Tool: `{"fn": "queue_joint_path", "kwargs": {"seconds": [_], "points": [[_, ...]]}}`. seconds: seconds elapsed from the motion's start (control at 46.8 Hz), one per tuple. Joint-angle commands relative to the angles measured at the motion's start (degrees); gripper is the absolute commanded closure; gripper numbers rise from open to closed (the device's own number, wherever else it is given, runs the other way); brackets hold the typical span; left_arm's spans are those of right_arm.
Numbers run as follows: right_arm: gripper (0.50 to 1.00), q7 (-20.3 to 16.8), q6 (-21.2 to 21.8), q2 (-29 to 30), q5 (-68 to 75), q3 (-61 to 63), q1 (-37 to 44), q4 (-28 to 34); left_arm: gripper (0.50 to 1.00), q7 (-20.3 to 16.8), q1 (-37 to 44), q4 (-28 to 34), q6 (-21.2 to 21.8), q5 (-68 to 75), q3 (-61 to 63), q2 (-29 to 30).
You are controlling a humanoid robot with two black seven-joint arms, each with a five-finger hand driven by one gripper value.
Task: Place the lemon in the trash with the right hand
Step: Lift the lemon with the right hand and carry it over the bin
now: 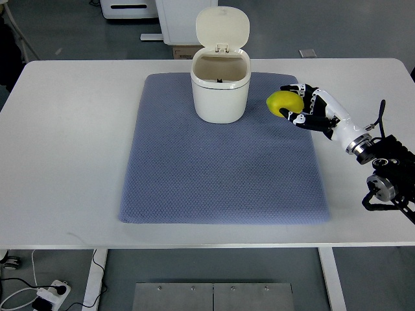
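Observation:
A yellow lemon (pixel 283 102) is held in my right hand (pixel 299 105), whose black and white fingers are curled around it. The hand hovers over the right part of the blue-grey mat (pixel 214 175), just right of the white trash bin (pixel 220 87). The bin stands at the mat's far middle with its lid (pixel 222 27) flipped up and its inside showing. My right arm (pixel 363 142) comes in from the right edge. The left arm is out of view.
The mat lies on a white table (pixel 65 149). A white cabinet base (pixel 185 19) and a cardboard box stand on the floor behind the table. Cables and a power strip (pixel 48 295) lie on the floor at the lower left.

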Motion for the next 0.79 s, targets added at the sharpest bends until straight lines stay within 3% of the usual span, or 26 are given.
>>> {"fn": "queue_joint_path", "kwargs": {"seconds": [0.0,0.384,0.768], "points": [[1.000,-1.13,0.09,-0.51,0.09,-0.01,1.35,0.06,0.500,0.00,0.00,0.00,0.00,0.00,0.00,0.00],[1.000,-6.23,1.85,-1.83,0.09,-0.72,9.97,0.15,0.500,0.00,0.00,0.00,0.00,0.00,0.00,0.00],[1.000,-8.07,1.94,-1.57,2.11,-10.38,19.20,-0.03,0.500,0.00,0.00,0.00,0.00,0.00,0.00,0.00]]}}
